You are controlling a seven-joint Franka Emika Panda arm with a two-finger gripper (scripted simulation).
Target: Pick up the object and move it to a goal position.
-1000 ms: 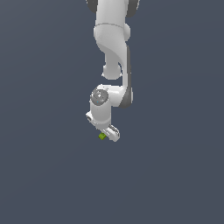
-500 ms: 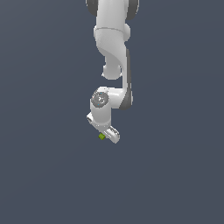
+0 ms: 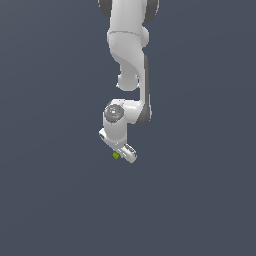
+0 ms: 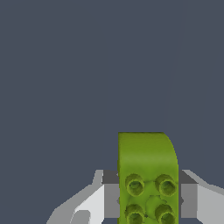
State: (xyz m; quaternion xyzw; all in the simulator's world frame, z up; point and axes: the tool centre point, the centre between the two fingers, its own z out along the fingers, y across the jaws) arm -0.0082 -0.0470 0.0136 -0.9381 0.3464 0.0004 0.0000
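Observation:
The object is a lime-green block (image 4: 148, 175) with darker round studs on its face. In the wrist view it sits between my two grey fingers (image 4: 110, 194), which press on its sides. In the exterior view it shows as a tiny green spot (image 3: 116, 155) at the tip of my white gripper (image 3: 119, 154), under the arm's wrist. My gripper (image 4: 148, 201) is shut on the block and holds it above the plain dark grey surface. No goal marker shows.
The white arm (image 3: 131, 60) hangs down from the top of the exterior view. Only the flat dark grey ground (image 3: 50, 200) lies around it.
The arm with the held block has shifted very slightly; the grip on the block is unchanged.

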